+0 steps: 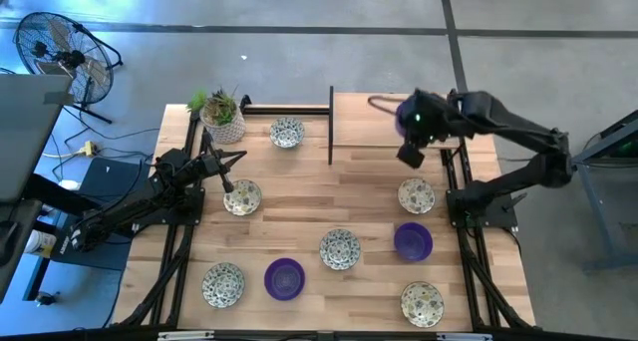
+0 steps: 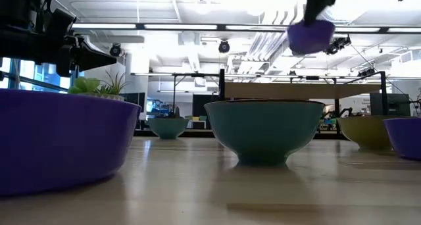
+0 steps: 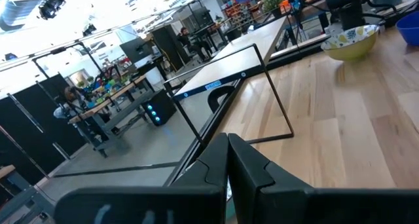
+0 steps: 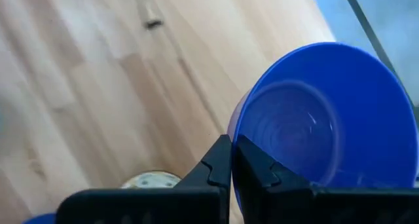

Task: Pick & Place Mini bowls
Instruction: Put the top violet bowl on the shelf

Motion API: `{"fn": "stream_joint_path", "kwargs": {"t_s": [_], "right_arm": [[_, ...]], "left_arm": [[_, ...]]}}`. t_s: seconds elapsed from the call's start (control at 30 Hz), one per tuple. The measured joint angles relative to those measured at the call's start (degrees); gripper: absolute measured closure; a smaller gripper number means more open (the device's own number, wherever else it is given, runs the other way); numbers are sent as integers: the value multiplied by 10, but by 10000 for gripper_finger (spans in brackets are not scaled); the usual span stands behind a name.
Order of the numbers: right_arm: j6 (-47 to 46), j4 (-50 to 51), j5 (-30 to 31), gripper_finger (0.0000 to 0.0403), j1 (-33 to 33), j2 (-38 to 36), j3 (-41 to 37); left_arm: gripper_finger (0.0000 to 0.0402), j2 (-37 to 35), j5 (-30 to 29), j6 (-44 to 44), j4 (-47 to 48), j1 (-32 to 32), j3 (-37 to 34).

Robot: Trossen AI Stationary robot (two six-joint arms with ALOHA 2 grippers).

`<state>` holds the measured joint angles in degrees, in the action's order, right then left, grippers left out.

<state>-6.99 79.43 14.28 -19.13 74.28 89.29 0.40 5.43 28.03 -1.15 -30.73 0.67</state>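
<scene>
Landmark: the black frame (image 1: 330, 125) standing across the far middle of the tabletop (image 1: 359, 201).
Right gripper (image 1: 407, 132): raised in the air to the right of the frame, fingers (image 4: 219, 166) clenched on the rim of a purple bowl (image 4: 321, 119); pinching the thin rim lets the bowl hang tilted beneath.
Carried bowl: off the wood, seen high in the low view, probably in transit to the section right of the frame.
Left gripper (image 1: 225, 173): left of the frame and nearer, beside a patterned bowl (image 1: 242, 196); fingers pressed together, empty, waiting.
Other bowls: patterned and purple ones sit on the near side of the frame, well apart, each reachable singly.
Plant pot (image 1: 223, 120): far left of the frame, untouched.
</scene>
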Motion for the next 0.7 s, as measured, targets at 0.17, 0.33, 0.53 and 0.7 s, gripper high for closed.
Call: {"fn": "stream_joint_path", "kwargs": {"t_s": [0.17,0.33,0.53,0.7], "right_arm": [[64,-2,-14,401,-98,-5,-42],[120,-32,-50,400,-185,-6,-104],[178,-82,-70,401,-265,-6,-167],[198,-101,-91,401,-308,-7,-181]], "left_arm": [[401,0,0,0,0,0,0],[401,0,0,1,0,0,0],[401,0,0,2,0,0,0],[401,0,0,2,0,0,0]]}}
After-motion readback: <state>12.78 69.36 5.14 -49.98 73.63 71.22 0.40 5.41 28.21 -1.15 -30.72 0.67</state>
